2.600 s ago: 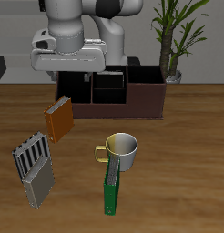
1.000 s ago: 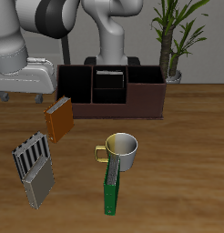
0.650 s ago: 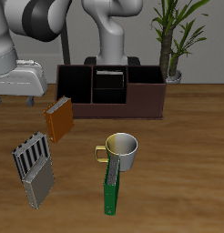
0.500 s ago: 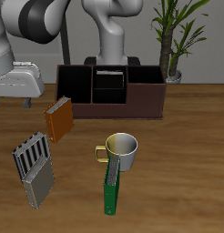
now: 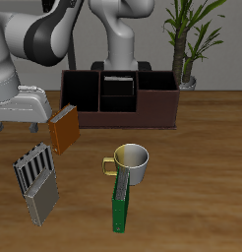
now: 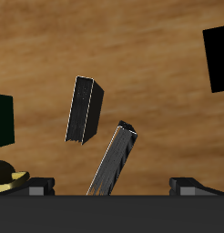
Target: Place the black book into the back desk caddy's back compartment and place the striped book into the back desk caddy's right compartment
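Striped book (image 5: 32,167): upright at the left, behind the grey book, long axis running front-to-back; wrist view adds its dark spine (image 6: 111,162). Gripper (image 6: 112,187): fingers wide apart, empty

On the bench stood one dark brown desk caddy (image 5: 121,98) (divided into several cells) and one mug (image 5: 132,164), with one potted plant (image 5: 187,39) behind the bench. Five books were visible: one striped book (image 5: 32,165), one speckled grey book (image 5: 41,202), one orange-brown book (image 5: 64,128), one green book (image 5: 119,203) and one black book.
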Tool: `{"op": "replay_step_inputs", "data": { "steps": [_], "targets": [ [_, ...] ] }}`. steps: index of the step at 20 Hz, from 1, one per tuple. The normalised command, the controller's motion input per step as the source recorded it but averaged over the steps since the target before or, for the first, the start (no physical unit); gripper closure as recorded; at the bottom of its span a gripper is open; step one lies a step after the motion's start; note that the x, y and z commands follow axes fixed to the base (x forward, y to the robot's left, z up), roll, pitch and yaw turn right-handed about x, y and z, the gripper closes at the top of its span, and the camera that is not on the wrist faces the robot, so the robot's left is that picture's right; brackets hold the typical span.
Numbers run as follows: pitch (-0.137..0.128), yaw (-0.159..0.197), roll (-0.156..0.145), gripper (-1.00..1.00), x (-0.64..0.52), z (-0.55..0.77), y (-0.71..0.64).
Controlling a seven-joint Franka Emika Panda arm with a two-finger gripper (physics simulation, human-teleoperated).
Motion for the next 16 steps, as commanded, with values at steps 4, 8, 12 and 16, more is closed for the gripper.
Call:
{"op": "replay_step_inputs", "data": {
  "steps": [4, 8, 12, 16],
  "targets": [
    [0.012, -0.03, 0.006, -1.0, 0.03, -0.22, 0.03],
    [0.012, -0.041, -0.009, -1.0, 0.01, -0.21, -0.03],
    [-0.047, -0.029, 0.002, -1.0, -0.08, -0.27, -0.03],
    [-0.019, 0.014, -0.02, -1.0, -0.09, -0.27, 0.01]
  ]
}}
